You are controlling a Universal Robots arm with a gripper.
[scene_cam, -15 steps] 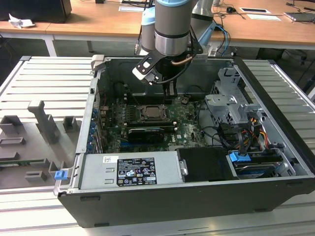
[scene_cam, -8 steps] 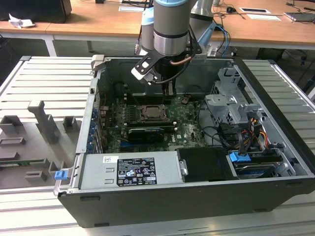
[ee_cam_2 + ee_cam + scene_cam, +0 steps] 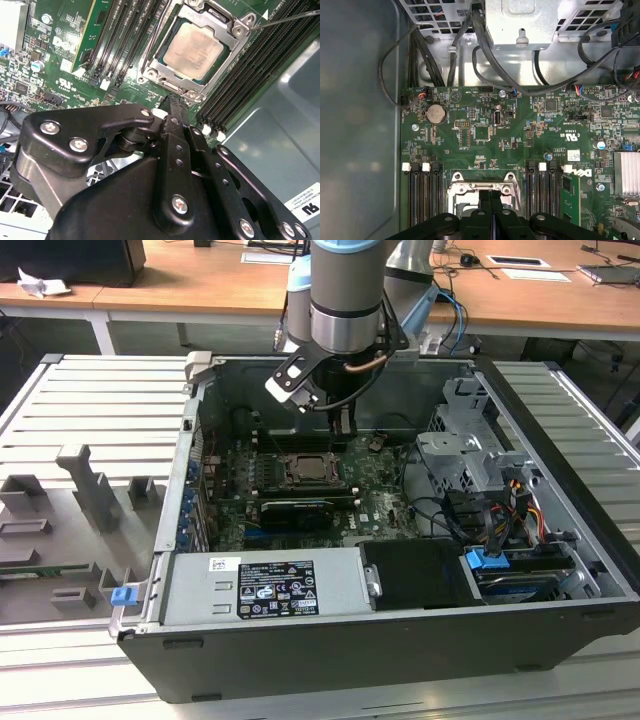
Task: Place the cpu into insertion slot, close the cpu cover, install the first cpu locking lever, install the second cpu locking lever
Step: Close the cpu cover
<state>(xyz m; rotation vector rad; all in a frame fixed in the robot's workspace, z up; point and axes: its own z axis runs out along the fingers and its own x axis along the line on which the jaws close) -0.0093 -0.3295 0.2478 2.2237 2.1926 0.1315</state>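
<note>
Dull silver-grey square cpu (image 3: 192,50) sits under silvery frame cpu cover (image 3: 156,59), print unreadable; black gripper (image 3: 174,102), fingers (image 3: 485,207) pressed together, empty, hangs at its far side.

We hold our arm (image 3: 345,300) straight down, the wrist vertical. Our gripper (image 3: 341,423) points downward; in the first wrist view its two fingers (image 3: 485,205) lie closely pressed together.

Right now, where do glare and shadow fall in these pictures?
Second wrist view: the chip has a soft sheen. First wrist view: the case wall shows pale reflections. Exterior view: the motherboard looks dim below the arm.
</note>
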